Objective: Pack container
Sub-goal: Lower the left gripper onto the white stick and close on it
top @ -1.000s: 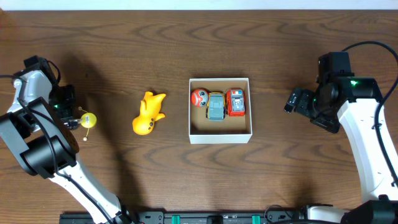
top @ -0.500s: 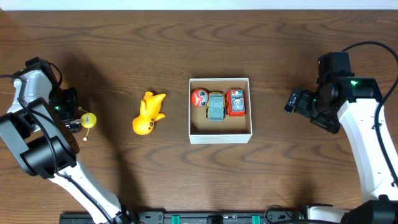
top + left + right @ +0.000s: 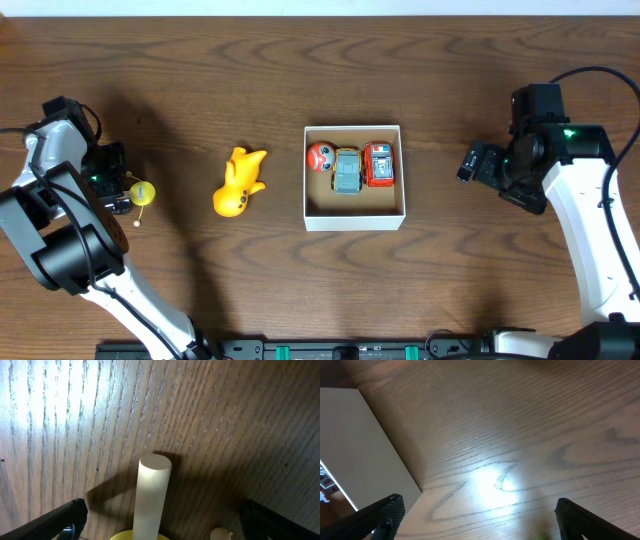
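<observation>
left gripper (image 3: pixel 121 190) fingers apart astride pale wooden peg (image 3: pixel 151 495); right gripper (image 3: pixel 467 164) fingers apart, off small square white cardboard box (image 3: pixel 354 222) right edge; its brown floor shows along front wall.

The right hand (image 3: pixel 479 507), 2 fingers wide apart, faces the table (image 3: pixel 520 425) beside the container (image 3: pixel 365 455)

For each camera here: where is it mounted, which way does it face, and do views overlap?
Overhead: above table, facing down; both arms, small square white cardboard box.
Left wrist: near table, facing pale wooden peg; left claw fingertips.
Right wrist: low, facing table and box wall; right claw fingertips.
Shared: box, in overhead and right wrist.
</observation>
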